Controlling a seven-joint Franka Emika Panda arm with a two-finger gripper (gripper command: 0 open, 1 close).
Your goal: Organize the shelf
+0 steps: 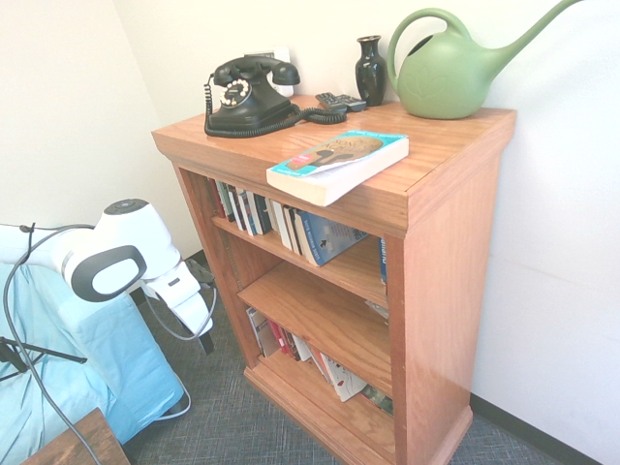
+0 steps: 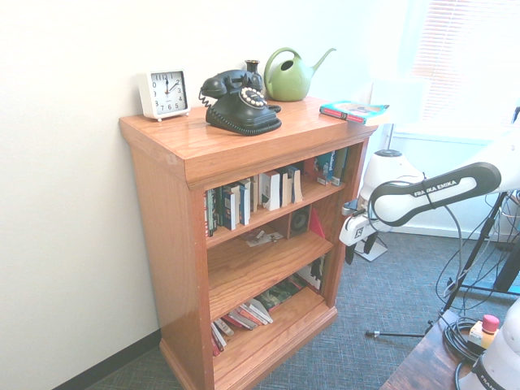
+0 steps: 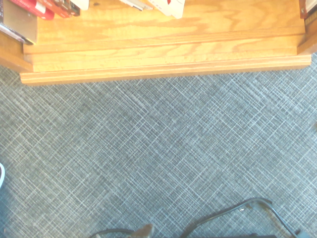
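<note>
The robot's hand (image 1: 205,334) hangs pointing down over the grey woven carpet (image 3: 158,148) just in front of the shelf (image 1: 446,291), at about the height of its lower tiers; its fingers are released and nothing is between them. The shelf — a bookcase of reddish-orange wood with a wide overhanging top — stands against a white wall. A turquoise-covered book (image 1: 337,165) lies flat on the top near its front edge, one corner jutting past the edge. Behind it on the top sit a black rotary telephone (image 1: 250,95), a small dark vase (image 1: 370,70), a green watering can (image 1: 448,73) and, seen from the other side, a white square clock (image 2: 165,93). The upper tier holds a row of upright and leaning books (image 1: 291,225). The middle tier is mostly bare wood, with a few small items toward the back. On the bottom tier more books (image 2: 244,315) lean over or lie flat — the wrist view shows their lower edges above the shelf's base moulding.
</note>
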